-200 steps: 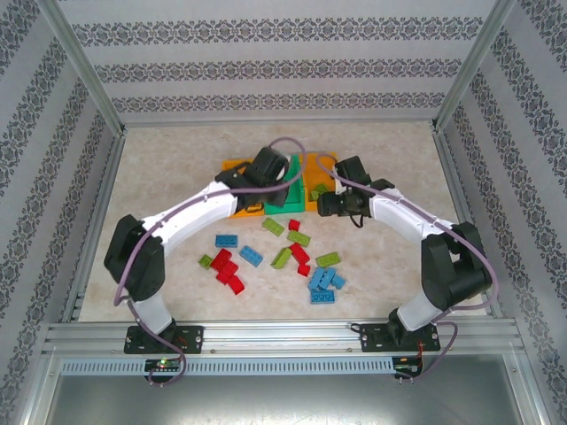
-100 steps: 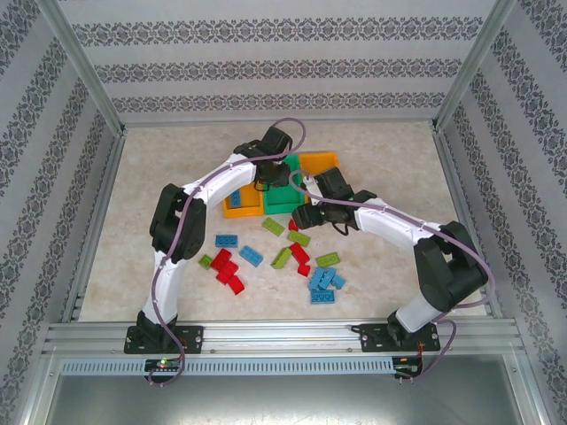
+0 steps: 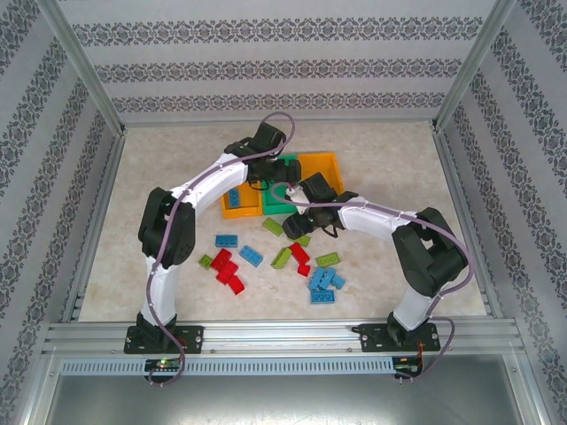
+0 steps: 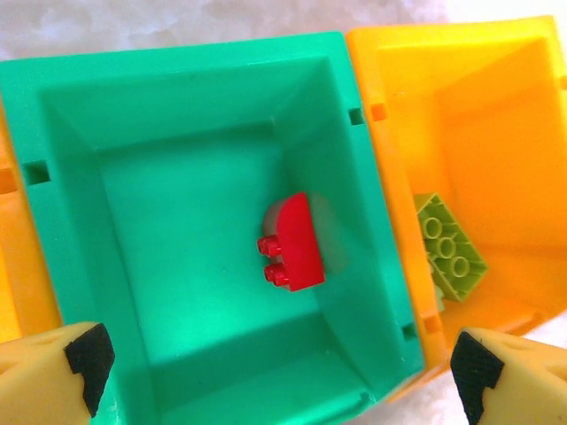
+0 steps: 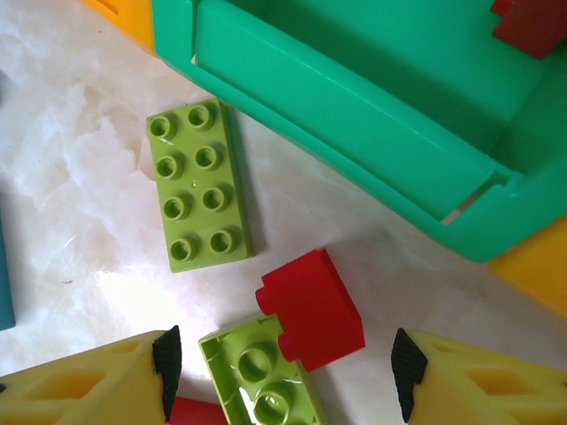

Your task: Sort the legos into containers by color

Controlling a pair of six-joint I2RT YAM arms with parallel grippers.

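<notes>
My left gripper [image 4: 279, 376] hangs open over the green bin [image 4: 177, 106], with nothing between its fingers. One red brick [image 4: 292, 241] lies in that bin, and a light green brick [image 4: 447, 248] lies in the orange bin [image 4: 496, 115] to its right. My right gripper [image 5: 283, 367] is open low over the table, just in front of the green bin's wall [image 5: 354, 106]. A red brick [image 5: 312, 308] and an upturned light green brick [image 5: 261, 381] lie between its fingers. A light green brick [image 5: 197, 186] lies flat beyond them. In the top view the left gripper [image 3: 268, 174] and right gripper [image 3: 299, 220] are close together.
Loose bricks are scattered in front of the bins: blue ones [image 3: 227, 240], a red cluster [image 3: 227, 268], a blue cluster [image 3: 323, 283] and light green ones [image 3: 328, 259]. The left orange bin [image 3: 232, 205] holds a blue brick. Patterned walls and metal rails enclose the table.
The right gripper moved from the right orange bin leftwards and down to the bricks in front of the green bin. The left arm shifted and now hovers over the green bin.
</notes>
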